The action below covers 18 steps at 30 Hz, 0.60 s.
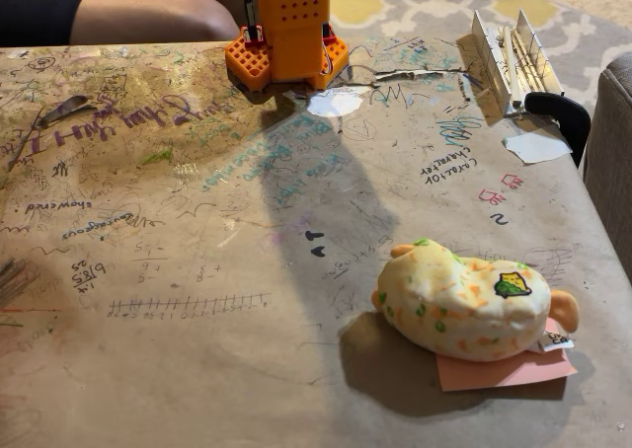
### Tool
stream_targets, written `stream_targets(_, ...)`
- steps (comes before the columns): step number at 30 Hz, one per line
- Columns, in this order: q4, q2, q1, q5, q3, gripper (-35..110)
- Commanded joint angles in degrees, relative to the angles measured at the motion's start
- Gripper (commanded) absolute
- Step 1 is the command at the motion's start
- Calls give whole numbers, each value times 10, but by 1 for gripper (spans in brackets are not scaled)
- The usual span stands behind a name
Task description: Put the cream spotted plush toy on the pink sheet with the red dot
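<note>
The plush toy (472, 305) lies on the pink sheet (506, 369), covering most of it; only the sheet's near strip and right-hand corner stick out from under the toy, and the red dot is hidden beneath it, if it is there. The toy rests on its side with the small green-yellow patch facing up and its white tag hanging over the sheet's right edge. By the look of it the placing is done, or very nearly so, and the step in hand is the arm drawing clear.

The orange arm base (286, 29) stands well apart from the toy, at the far edge of the scribbled table (178, 231), and nothing of the arm reaches toward the toy. The pincer itself cannot be made out, so whether it is open or closed, and whether it holds anything, I cannot tell. It plainly has no hold on the toy, which lies alone on the sheet.

If any move is called for next, it is probably only a check that the toy sits squarely. It overhangs the sheet toward the arm base, so a small nudge away from the base would centre it better. A white paper scrap (336, 103) lies just in front of the base, far from the toy.
</note>
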<state>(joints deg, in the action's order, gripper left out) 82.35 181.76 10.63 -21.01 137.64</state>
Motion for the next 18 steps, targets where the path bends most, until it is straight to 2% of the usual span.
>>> stream_targets(1, -55, 25, -26, 10, 100, 5)
stream_targets(3, -75, 21, -30, 5, 147, 0)
stream_targets(8, -98, 117, -73, 40, 254, 0)
stream_targets(18, -150, 114, -104, 91, 365, 0)
